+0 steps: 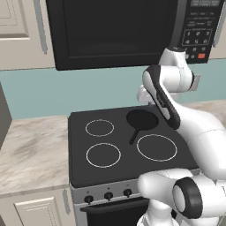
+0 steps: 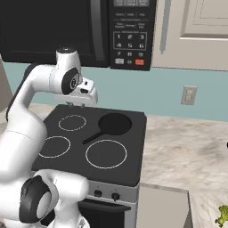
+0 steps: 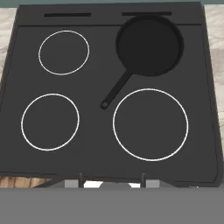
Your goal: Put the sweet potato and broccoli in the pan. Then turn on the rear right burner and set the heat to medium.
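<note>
A: What is the biggest thing under the hand?

B: The black glass cooktop (image 3: pixel 100 144), spread out below the fingers. In the hand view it carries three white rings, and the largest white ring (image 3: pixel 150 124) lies nearest the finger side of the picture, to the right.

A: And the pan?

B: The pan (image 3: pixel 149 46) sits at the back right of the cooktop, farther from the fingers than the large ring, with nothing in it. Its straight handle (image 3: pixel 116 90) slants back toward the fingers and ends between the large ring and the smaller rings on the left. The rear right burner is under the pan, so its glass is covered.

A: How does the gripper stand?

B: In the right base view the gripper (image 2: pixel 75 105) hangs above the back left part of the cooktop, pointing down, well clear of the glass. Its fingers are spread wide open and they have hold of nothing.

A: The vegetables?

B: The broccoli (image 2: pixel 222 216) lies on the counter (image 2: pixel 187 151) far to the right of the fingers, at the lower right corner of the right base view. I cannot make out the sweet potato.
</note>
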{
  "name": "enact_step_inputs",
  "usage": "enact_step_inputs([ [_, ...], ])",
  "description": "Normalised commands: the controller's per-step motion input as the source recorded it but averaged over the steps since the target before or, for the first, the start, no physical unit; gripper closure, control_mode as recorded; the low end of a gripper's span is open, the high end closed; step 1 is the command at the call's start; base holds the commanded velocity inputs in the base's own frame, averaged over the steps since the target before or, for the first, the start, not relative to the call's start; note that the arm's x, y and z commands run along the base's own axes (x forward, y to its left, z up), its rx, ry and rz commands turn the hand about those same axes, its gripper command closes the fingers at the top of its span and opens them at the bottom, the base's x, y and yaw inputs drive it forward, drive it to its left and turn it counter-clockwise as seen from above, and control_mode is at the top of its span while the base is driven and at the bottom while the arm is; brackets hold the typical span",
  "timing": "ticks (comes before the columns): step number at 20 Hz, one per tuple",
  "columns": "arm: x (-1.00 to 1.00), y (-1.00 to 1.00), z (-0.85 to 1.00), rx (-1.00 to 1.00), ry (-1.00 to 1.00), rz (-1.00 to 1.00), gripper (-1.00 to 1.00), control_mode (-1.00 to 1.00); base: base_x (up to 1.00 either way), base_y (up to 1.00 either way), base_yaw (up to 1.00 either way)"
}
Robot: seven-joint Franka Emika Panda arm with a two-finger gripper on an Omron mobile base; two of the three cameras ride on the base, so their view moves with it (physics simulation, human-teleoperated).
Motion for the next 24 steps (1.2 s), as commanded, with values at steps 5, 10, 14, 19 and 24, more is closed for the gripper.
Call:
enact_step_inputs([
  [5,-0.65,0.0,-0.02,0.0,0.0,-0.04,-1.0,-1.0,0.0,0.0,0.0],
  [10,-0.59,0.0,0.0,0.0,0.0,-0.04,-1.0,-1.0,0.0,0.0,0.0],
  [14,-0.15,0.0,0.0,0.0,0.0,0.0,-1.0,-1.0,0.0,0.0,0.0],
  [19,0.01,0.0,0.0,0.0,0.0,0.0,-1.0,-1.0,0.0,0.0,0.0],
  [24,0.16,0.0,0.0,0.0,0.0,0.0,-1.0,1.0,0.02,0.0,0.0],
])
